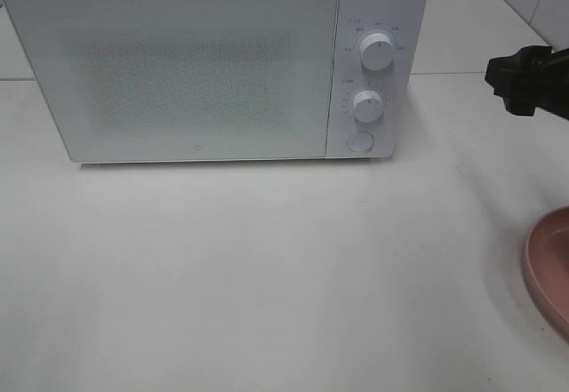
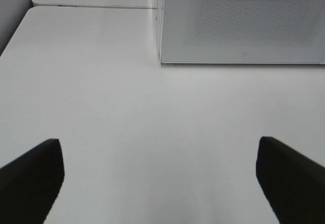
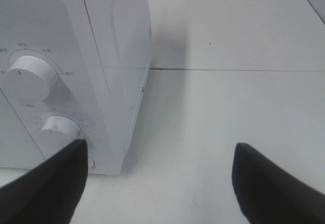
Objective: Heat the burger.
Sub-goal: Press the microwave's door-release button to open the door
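Note:
The burger is out of view in all three views. The white microwave (image 1: 196, 72) stands at the back of the table with its door shut. My right gripper (image 3: 160, 183) is open and holds nothing; it hovers to the right of the microwave's (image 3: 106, 56) control panel. In the high view only its black tip (image 1: 524, 79) shows, at the right edge. My left gripper (image 2: 160, 183) is open over bare table, facing the microwave door (image 2: 238, 26); it does not show in the high view.
A round pink plate (image 1: 549, 263) pokes in at the right edge of the table (image 1: 267, 268); what lies on it is cut off. The microwave panel carries two knobs, the upper (image 1: 377, 52) and the lower (image 1: 366, 105), above a round button (image 1: 359, 140).

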You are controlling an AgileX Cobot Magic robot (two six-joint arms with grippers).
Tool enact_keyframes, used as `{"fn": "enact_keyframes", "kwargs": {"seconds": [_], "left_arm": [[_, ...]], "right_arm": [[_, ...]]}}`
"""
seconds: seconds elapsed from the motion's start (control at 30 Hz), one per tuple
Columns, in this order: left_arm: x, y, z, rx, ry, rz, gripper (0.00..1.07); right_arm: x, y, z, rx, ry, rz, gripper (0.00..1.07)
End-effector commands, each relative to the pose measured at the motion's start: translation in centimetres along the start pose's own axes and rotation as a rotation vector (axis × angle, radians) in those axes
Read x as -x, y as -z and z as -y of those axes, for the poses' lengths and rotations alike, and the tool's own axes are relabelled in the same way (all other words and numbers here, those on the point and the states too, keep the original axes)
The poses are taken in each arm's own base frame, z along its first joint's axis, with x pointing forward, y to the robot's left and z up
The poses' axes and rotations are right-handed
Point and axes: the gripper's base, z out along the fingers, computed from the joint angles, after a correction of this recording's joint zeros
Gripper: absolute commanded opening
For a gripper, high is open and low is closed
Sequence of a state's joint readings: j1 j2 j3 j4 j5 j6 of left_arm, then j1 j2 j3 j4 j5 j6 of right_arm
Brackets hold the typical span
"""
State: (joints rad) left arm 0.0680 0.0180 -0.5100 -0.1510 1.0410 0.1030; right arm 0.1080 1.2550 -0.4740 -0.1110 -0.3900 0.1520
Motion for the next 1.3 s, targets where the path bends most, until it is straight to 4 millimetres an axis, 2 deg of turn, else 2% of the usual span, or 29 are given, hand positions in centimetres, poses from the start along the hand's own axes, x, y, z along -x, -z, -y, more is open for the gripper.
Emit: {"fn": "enact_keyframes", "kwargs": {"seconds": [0.03,0.2,0.4,0.47,0.77,0.83,1.13,1.2,1.3], "left_arm": [[-0.1,-0.1,0.0,0.000,0.002,-0.005,0.98],[-0.1,-0.1,0.0,0.000,0.002,-0.005,0.98],[-0.1,-0.1,0.0,0.000,0.002,-0.005,0.98],[-0.1,-0.1,0.0,0.000,0.002,-0.005,0.98],[-0.1,-0.1,0.0,0.000,0.002,-0.005,0.98],[-0.1,-0.1,0.0,0.000,0.002,-0.005,0.98],[-0.1,-0.1,0.0,0.000,0.002,-0.005,0.98],[-0.1,-0.1,0.0,0.000,0.002,-0.005,0.98],[-0.1,-0.1,0.0,0.000,0.002,-0.005,0.98]], "right_arm": [[0.0,-0.6,0.0,0.011,0.039,0.035,0.73],[-0.9,-1.8,-0.2,0.020,0.058,0.011,0.73],[-1.9,-2.8,-2.4,0.100,0.127,-0.014,0.73],[-2.6,-3.4,-4.0,0.137,0.126,-0.018,0.73],[-3.8,-4.0,-6.0,0.158,0.103,-0.037,0.73],[-4.5,-4.1,-7.4,0.168,0.114,-0.043,0.73],[-5.9,-4.4,-9.3,0.134,0.106,-0.047,0.73],[-6.5,-4.4,-9.7,0.051,0.102,-0.030,0.73],[-6.7,-4.4,-9.9,0.034,0.106,-0.027,0.73]]}}
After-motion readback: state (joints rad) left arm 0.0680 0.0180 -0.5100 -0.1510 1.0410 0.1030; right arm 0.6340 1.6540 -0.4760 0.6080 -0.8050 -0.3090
